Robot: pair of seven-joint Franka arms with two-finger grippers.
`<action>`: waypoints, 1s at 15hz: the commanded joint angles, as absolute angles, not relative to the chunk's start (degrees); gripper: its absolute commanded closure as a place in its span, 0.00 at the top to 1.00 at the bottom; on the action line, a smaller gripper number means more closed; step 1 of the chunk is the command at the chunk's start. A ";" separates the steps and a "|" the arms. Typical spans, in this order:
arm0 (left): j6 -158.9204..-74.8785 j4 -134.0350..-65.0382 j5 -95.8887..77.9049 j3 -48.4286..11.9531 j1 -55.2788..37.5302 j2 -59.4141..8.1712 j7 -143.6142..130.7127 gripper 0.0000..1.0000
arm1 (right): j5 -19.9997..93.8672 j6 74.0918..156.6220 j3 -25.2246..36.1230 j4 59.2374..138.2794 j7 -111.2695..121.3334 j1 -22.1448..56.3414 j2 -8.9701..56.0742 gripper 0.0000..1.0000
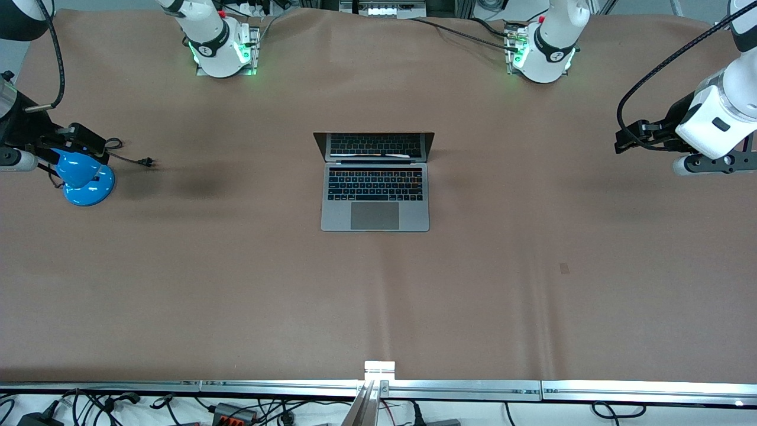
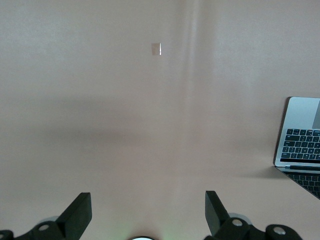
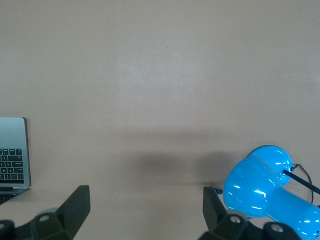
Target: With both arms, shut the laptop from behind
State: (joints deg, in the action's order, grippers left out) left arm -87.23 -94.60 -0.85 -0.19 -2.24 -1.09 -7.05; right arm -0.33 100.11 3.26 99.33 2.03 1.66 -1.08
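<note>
The grey laptop stands open in the middle of the table, its screen upright on the side toward the robot bases. My left gripper hangs open and empty over the table at the left arm's end, well apart from the laptop. In the left wrist view my left gripper has its jaws wide apart, with the laptop at the frame's edge. My right gripper hangs over the right arm's end of the table. It shows open and empty in the right wrist view, where a corner of the laptop shows.
A blue desk lamp lies under my right gripper, its cord and plug trailing toward the laptop; the lamp also shows in the right wrist view. A small patch marks the brown table cover. A metal rail runs along the table's near edge.
</note>
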 commanded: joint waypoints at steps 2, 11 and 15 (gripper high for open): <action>-87.19 -95.19 -0.35 -0.26 -2.02 -0.61 -6.94 1.00 | -0.35 99.93 2.90 100.46 2.19 1.49 -2.55 1.00; -85.61 -95.27 -0.26 -0.35 -1.94 -1.23 -8.79 0.57 | -0.35 97.04 2.90 100.11 1.58 1.41 -2.11 0.00; -84.03 -94.92 0.44 -0.44 -2.72 -1.14 -8.70 0.01 | -0.35 96.68 2.90 100.02 1.58 1.49 -1.49 0.00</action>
State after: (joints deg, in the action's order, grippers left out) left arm -85.39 -94.91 -0.85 -0.18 -2.23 -1.45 -8.08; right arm -0.33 97.23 3.26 99.41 2.01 1.66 -1.11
